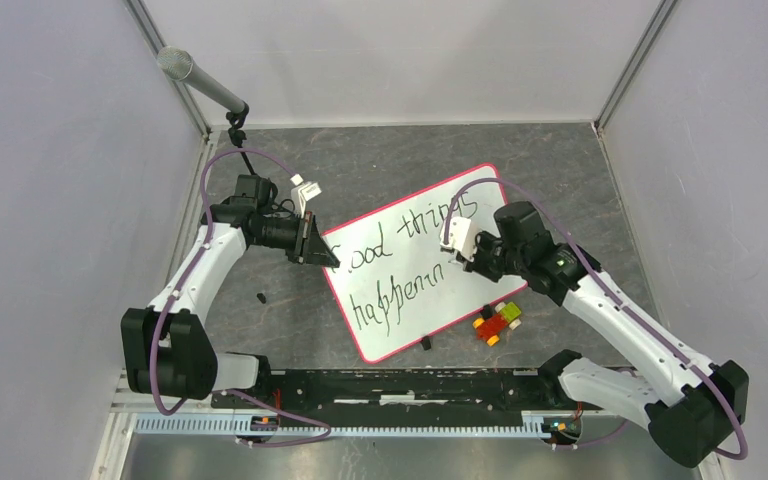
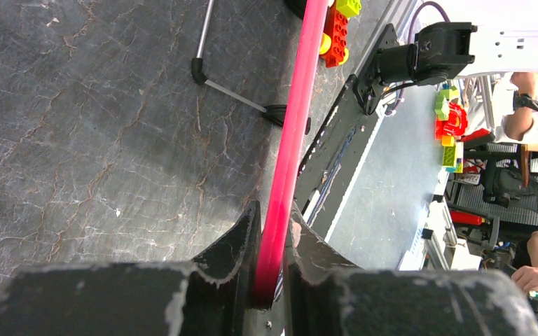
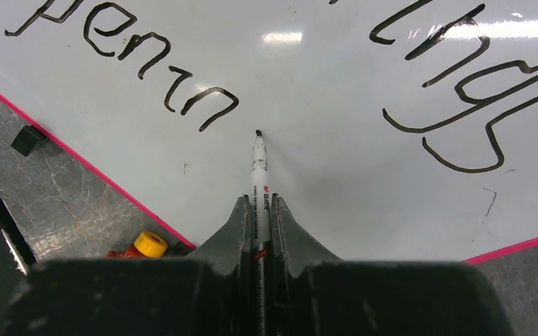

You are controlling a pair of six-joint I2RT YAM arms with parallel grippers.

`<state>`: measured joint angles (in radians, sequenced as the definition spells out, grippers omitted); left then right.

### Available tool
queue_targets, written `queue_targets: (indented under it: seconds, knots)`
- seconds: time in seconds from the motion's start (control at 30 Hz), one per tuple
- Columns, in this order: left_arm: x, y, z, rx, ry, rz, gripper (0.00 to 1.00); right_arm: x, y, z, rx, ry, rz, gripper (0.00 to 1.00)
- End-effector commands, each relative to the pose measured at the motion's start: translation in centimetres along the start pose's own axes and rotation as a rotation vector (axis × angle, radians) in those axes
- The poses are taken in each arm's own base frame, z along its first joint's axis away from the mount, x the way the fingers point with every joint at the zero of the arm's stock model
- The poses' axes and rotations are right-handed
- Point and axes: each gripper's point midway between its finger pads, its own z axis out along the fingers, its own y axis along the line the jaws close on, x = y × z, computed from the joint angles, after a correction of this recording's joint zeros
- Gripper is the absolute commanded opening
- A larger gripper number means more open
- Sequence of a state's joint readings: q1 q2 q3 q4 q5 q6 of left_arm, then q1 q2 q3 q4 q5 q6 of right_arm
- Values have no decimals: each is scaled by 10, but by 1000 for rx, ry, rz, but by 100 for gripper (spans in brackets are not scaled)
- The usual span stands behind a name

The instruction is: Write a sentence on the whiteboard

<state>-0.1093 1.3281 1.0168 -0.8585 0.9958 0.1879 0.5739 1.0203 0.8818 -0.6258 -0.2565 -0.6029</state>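
Observation:
The whiteboard (image 1: 415, 272) lies slanted in the middle, white with a pink rim. The sentence (image 1: 400, 300) reads "Good things" above "happenin" in black marker; parts of it show in the right wrist view (image 3: 462, 91). My left gripper (image 1: 328, 257) is shut on the whiteboard's left edge, and the pink rim (image 2: 291, 140) runs between its fingers (image 2: 242, 238). My right gripper (image 1: 462, 262) is shut on a white marker (image 3: 258, 175). The marker's black tip is at the board just right of the last "n"; I cannot tell whether it touches.
Red, yellow and green toy bricks (image 1: 498, 322) lie off the board's lower right edge, and also show in the right wrist view (image 3: 147, 245). A small black cap (image 1: 261, 297) lies left of the board. A microphone (image 1: 200, 80) on a stand rises at the back left. Grey walls enclose the table.

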Motion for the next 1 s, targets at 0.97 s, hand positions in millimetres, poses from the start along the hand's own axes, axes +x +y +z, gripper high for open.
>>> queue_targets:
  seconds: [0.97]
  knots:
    - [1, 25, 5, -113, 35, 106, 2, 10, 2, 0, -13, 28, -51, 0]
